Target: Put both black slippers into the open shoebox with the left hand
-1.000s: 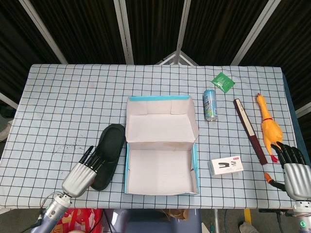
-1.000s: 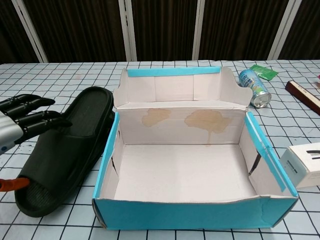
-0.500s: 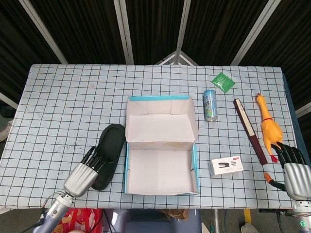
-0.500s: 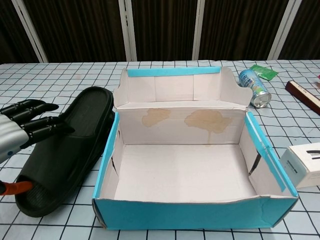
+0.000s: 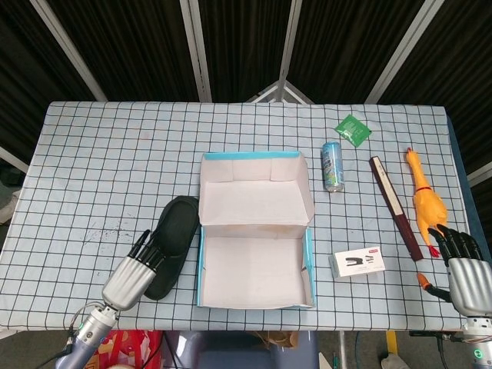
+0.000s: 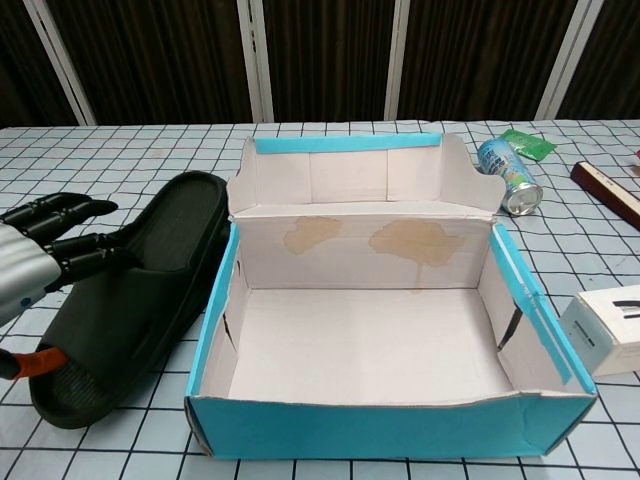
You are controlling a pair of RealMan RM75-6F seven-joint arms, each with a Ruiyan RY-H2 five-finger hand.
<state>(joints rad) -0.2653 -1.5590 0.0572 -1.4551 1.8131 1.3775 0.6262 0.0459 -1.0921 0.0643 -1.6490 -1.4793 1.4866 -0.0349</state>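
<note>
Two black slippers lie stacked on the checked table, right against the left wall of the open shoebox [image 5: 201, 265] [image 6: 380, 428], which has nothing in it. My left hand [image 5: 133, 274] [image 6: 45, 255] is at the slippers' toe end. Its dark fingers [image 6: 90, 240] lie spread across the upper slipper's top, and the orange-tipped thumb touches the outer edge. No firm grip shows. No second slipper is in either view. My right hand [image 5: 463, 265] rests at the table's front right corner, holding nothing.
Right of the box are a blue can [image 5: 332, 165] [image 6: 508, 176], a green packet [image 5: 353, 129] [image 6: 527, 143], a dark wooden bar [image 5: 395, 206], a yellow rubber chicken [image 5: 424, 196] and a white stapler carton [image 5: 359, 262] [image 6: 612, 330].
My left hand has closed a little over the upper slipper and its thumb has come in against the slipper's edge. The slipper has shifted slightly. The right hand has stayed still.
</note>
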